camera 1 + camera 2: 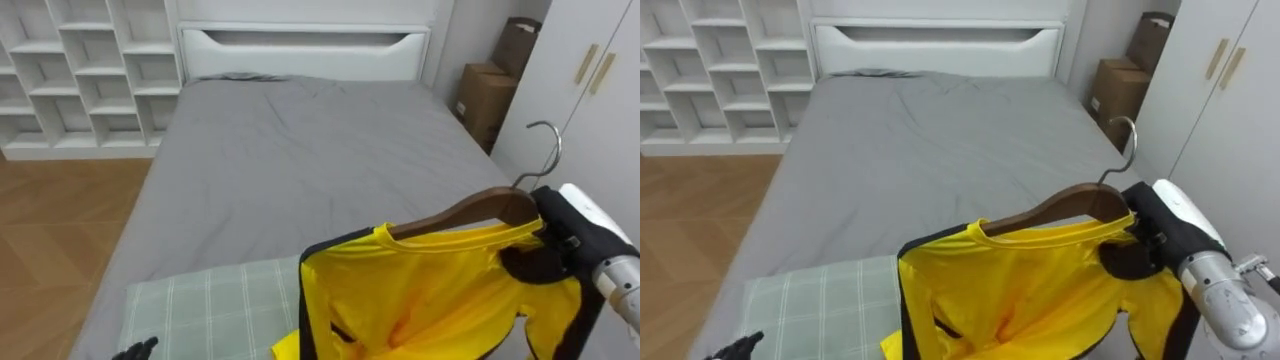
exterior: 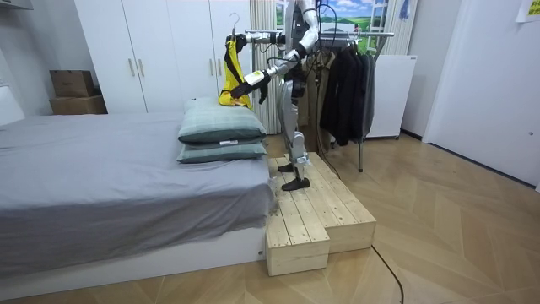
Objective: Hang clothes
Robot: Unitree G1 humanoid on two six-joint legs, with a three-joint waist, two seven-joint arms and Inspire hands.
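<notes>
A yellow shirt with dark trim [image 1: 430, 300] hangs on a wooden hanger [image 1: 470, 212] with a metal hook [image 1: 545, 140]. My right hand [image 1: 560, 245] comes in from the right and is shut on the hanger's right end, holding it over the bed's near corner. In the room view the shirt [image 2: 229, 76] hangs with its lower end at the top pillow, held by my raised right arm. Dark fingertips of my left hand [image 1: 140, 348] show at the bottom left over the green checked pillow [image 1: 210, 305]. I stand on a wooden platform [image 2: 321, 211] beside the bed, facing it.
The grey bed [image 1: 300, 150] stretches ahead to a white headboard. A white wardrobe [image 1: 600, 90] and cardboard boxes [image 1: 485, 100] stand at right, white shelves [image 1: 80, 70] at left. Behind me a clothes rack [image 2: 354, 34] holds dark garments [image 2: 346, 84].
</notes>
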